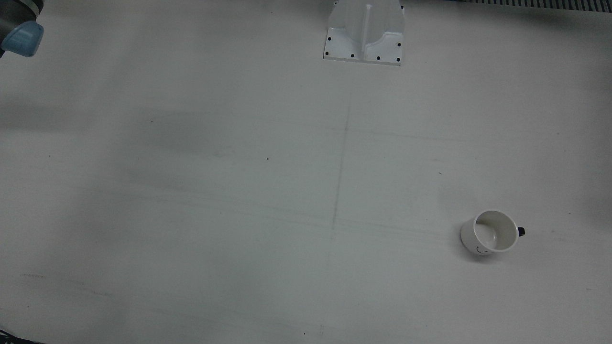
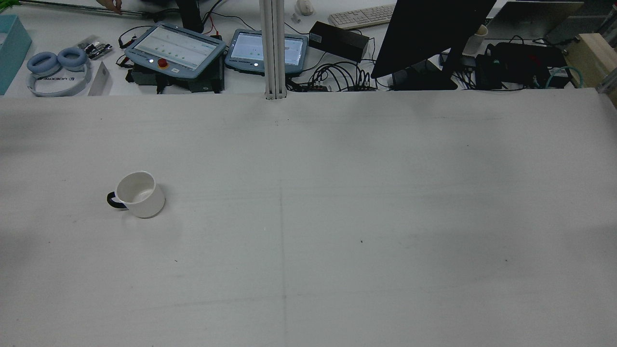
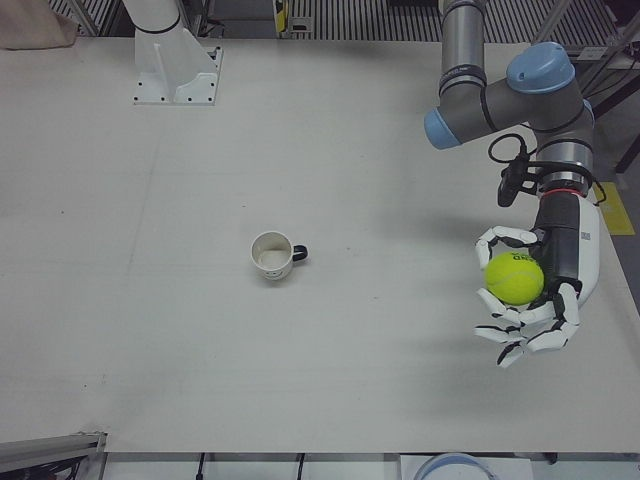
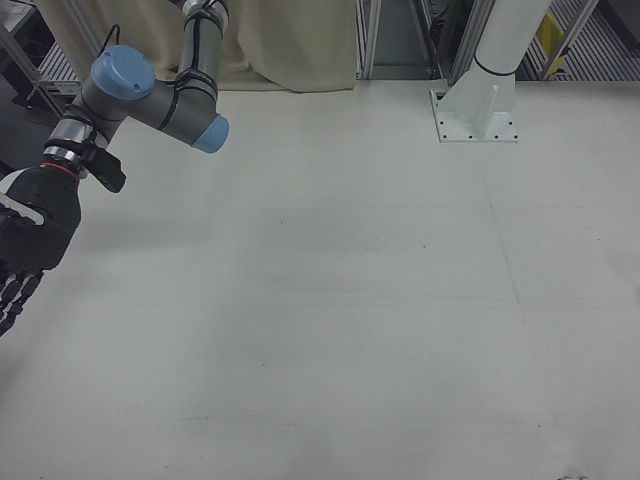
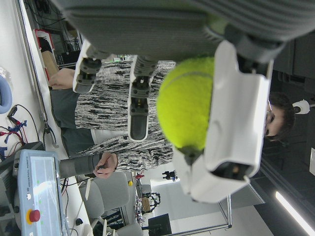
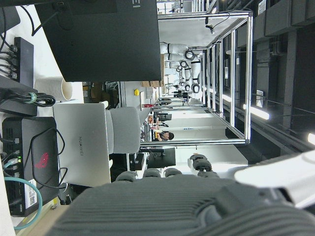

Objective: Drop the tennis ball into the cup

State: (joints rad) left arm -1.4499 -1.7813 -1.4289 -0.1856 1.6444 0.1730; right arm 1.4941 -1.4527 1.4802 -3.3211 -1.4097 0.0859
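Left-front view, left to right: cup (image 3: 272,256) upright on the desk (image 3: 150,330), centre-left, handle pointing right. Far right – left hand (image 3: 535,295) above the desk, fingers curled around the tennis ball (image 3: 514,279), well apart from the cup. Right hand (image 4: 25,245) at left edge of right-front view – finger state unclear.

Tennis ball (image 3: 514,279): fuzzy yellow-green felt, matt. Left hand (image 3: 530,300): smooth white plastic shells, semi-gloss, lower right of frame. Cup (image 1: 490,232): glossy white, ceramic by its look, dark handle. Table (image 2: 366,202): matt off-white, faintly scuffed. Right hand (image 4: 25,245): dark matt casing, left edge.
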